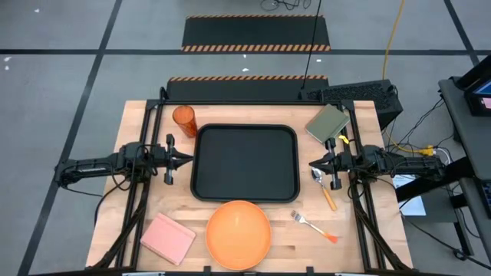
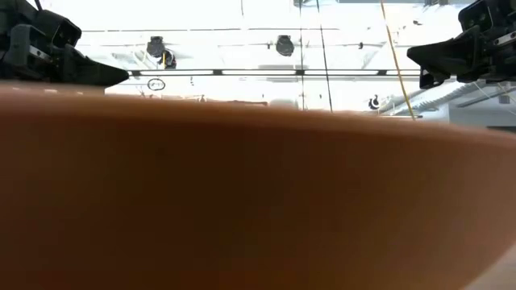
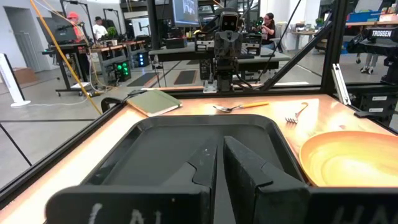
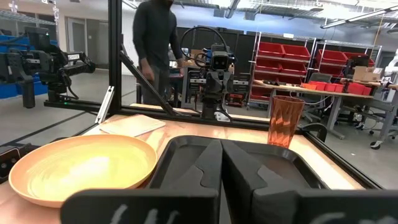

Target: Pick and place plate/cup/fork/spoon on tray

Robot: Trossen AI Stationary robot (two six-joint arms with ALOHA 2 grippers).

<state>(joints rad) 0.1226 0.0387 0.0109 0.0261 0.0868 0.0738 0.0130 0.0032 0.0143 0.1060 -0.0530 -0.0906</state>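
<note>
Plate (image 2: 258, 201) blocking low view

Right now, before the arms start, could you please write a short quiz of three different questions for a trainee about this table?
1. True or false: the tray already holds the cup.
2. Multiple choice: which utensil lies closest to the right gripper? A) the fork B) the spoon C) neither
3. Fill in: the plate sits between the tray and the table's ____ edge, beside the pink block.

Key:
1. False; the cup stands outside the tray's far left corner.
2. B
3. near

The left gripper waits shut at the tray's left side.
</note>
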